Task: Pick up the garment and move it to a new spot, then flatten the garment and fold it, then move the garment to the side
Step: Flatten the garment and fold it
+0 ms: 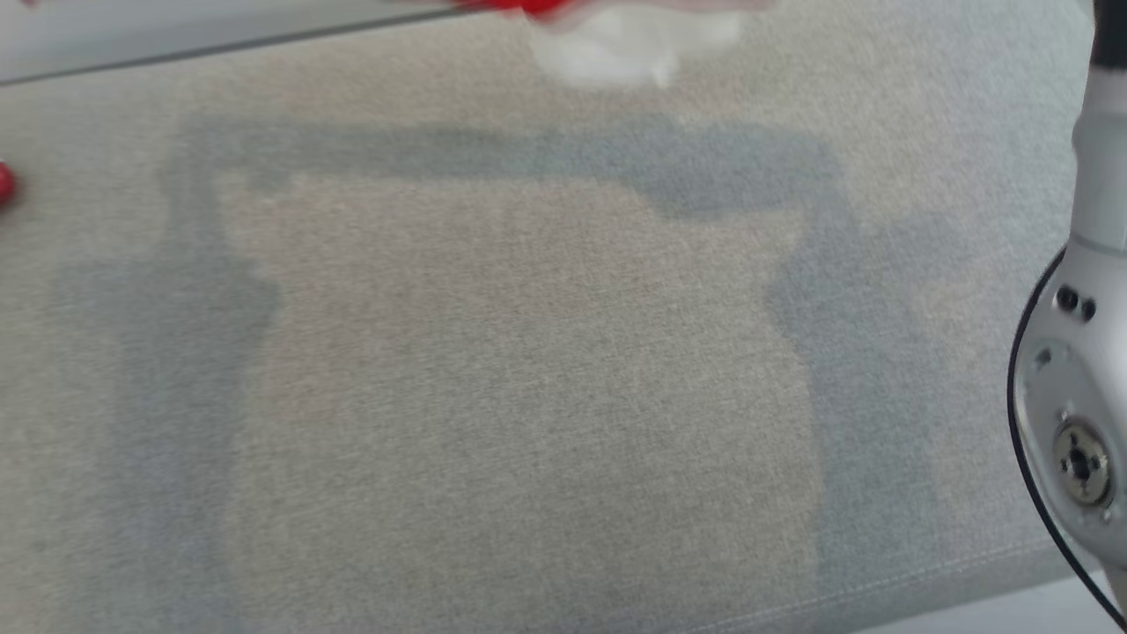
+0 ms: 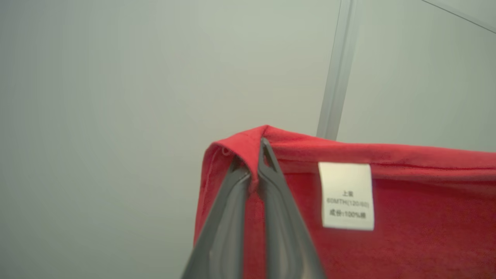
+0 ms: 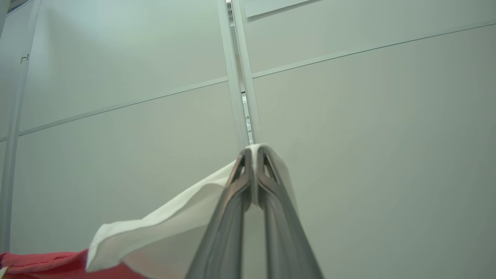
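Presently I find both hands closed on the garment, which is held up in front of a wall.

Left wrist view: the left hand (image 2: 251, 155) has its two dark fingers (image 2: 285, 224) pressed together on a folded corner of the garment (image 2: 426, 217), with red cloth pinched between the tips. The top edge of the cloth runs roughly level from that corner to the right side of this view. A white label (image 2: 346, 195) hangs just below that edge, near the fingers. Its print is too blurred for me to read in full. Behind stands a pale wall (image 2: 97, 116).

Right wrist view: the right hand (image 3: 254, 153) is clamped on a white part (image 3: 162, 232) of the same garment, with a thin fold caught between the tips. The white cloth sags to the lower left, where it meets the red part (image 3: 42, 263) at the bottom edge. Wall panels (image 3: 348, 135) with a vertical joint stand behind.

Head view: the table (image 1: 528, 423), covered in grey cloth, carries a broad soft shadow (image 1: 528, 154). The garment shows as a red and white blur at the top edge, over the far part of the table. A pale arm (image 1: 1079, 379) stands at the right edge. A small red patch (image 1: 4, 185) sits at the left edge, and I cannot tell what it is.
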Controlling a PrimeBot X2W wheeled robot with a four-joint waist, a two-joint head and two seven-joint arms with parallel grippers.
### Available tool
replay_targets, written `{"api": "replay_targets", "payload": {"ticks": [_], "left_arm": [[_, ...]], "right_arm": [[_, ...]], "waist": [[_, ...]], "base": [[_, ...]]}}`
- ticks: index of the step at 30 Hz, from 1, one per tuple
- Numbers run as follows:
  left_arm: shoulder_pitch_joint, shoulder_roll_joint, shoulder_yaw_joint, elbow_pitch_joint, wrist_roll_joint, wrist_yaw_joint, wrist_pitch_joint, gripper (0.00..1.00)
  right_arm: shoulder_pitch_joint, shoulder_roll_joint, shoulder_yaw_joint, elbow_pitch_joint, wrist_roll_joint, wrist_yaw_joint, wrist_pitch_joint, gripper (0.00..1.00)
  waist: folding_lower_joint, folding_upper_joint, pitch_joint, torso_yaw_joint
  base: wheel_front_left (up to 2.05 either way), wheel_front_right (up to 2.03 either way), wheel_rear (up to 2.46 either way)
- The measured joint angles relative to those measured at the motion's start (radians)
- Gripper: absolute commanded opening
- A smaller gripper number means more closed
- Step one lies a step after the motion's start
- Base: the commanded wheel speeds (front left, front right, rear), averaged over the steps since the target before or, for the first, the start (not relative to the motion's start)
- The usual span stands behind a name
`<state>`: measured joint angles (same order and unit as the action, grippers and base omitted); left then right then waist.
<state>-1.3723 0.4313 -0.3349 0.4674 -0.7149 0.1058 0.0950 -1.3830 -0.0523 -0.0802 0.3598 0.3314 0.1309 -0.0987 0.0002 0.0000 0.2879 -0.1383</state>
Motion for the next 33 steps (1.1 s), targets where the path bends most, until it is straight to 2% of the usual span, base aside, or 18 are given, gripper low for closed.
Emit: {"api": "replay_targets", "payload": {"ticks": [3, 5, 12, 23, 33], "left_arm": [[-0.087, -0.022, -0.005, 0.093, 0.034, -0.028, -0.100, 0.00], [-0.139, -0.029, -0.004, 0.148, 0.046, -0.040, -0.146, 0.00], [-0.206, -0.009, 0.002, 0.301, 0.060, -0.072, -0.212, 0.00], [-0.224, -0.037, 0.007, 0.453, 0.038, -0.144, -0.299, 0.00], [-0.238, -0.067, 0.035, 0.477, -0.034, -0.213, -0.333, 0.00]], "right_arm": [[-0.094, 0.000, 0.005, 0.112, 0.007, 0.000, -0.107, 0.00], [-0.129, 0.000, 0.019, 0.168, 0.039, 0.000, -0.137, 0.00], [-0.134, 0.003, 0.110, 0.259, 0.127, 0.000, -0.161, 0.00], [-0.064, 0.003, 0.110, 0.202, 0.141, 0.000, -0.163, 0.00], [0.001, 0.003, 0.161, 0.110, 0.143, 0.000, -0.164, 0.00]], "waist": [[-0.0001, 0.0000, 0.044, -0.030], [-0.0001, 0.0000, 0.074, -0.048], [0.0000, 0.0000, 0.176, -0.091], [0.0000, 0.0001, 0.344, -0.112], [-0.0001, 0.0000, 0.347, -0.062]], "base": [[0.00, 0.00, 0.00], [0.00, 0.00, 0.00], [0.00, 0.00, 0.00], [0.00, 0.00, 0.00], [0.00, 0.00, 0.00]]}}
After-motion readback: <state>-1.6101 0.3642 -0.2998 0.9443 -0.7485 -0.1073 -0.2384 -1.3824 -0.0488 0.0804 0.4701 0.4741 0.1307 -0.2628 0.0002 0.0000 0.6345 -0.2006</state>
